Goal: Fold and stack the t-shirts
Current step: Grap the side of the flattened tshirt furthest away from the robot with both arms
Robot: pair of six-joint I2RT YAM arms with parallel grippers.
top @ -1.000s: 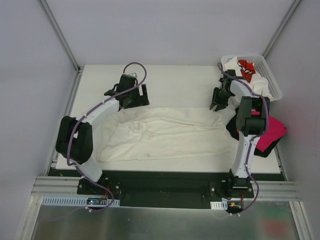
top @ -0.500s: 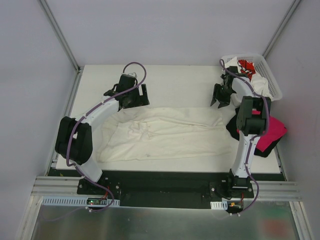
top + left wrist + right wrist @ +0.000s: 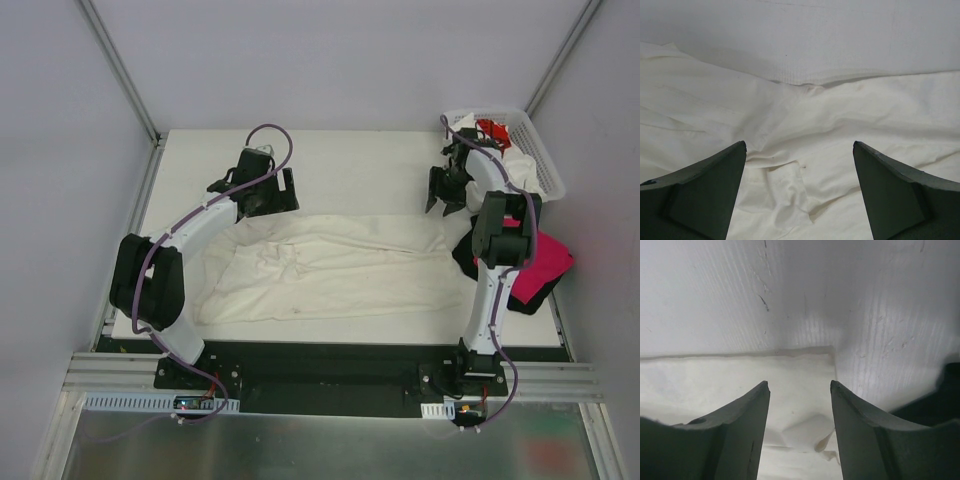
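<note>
A cream-white t-shirt (image 3: 330, 270) lies spread and wrinkled across the table. My left gripper (image 3: 270, 200) is open and empty just above its far left edge; in the left wrist view (image 3: 799, 150) the shirt's folds (image 3: 790, 120) lie between the fingers. My right gripper (image 3: 440, 200) is open and empty above the shirt's far right corner, which shows in the right wrist view (image 3: 805, 390) below the gripper (image 3: 799, 385). A magenta-pink shirt (image 3: 545, 265) and a black shirt (image 3: 465, 255) lie at the right. A white shirt with red print (image 3: 492, 135) sits in the basket.
A white plastic lattice basket (image 3: 545, 165) stands at the back right corner with cloth in it. The grey enclosure walls close in the table on three sides. The arm bases stand at the near edge.
My right gripper has moved a little toward the back, away from the shirt's corner. The left arm and the shirts have not moved.
</note>
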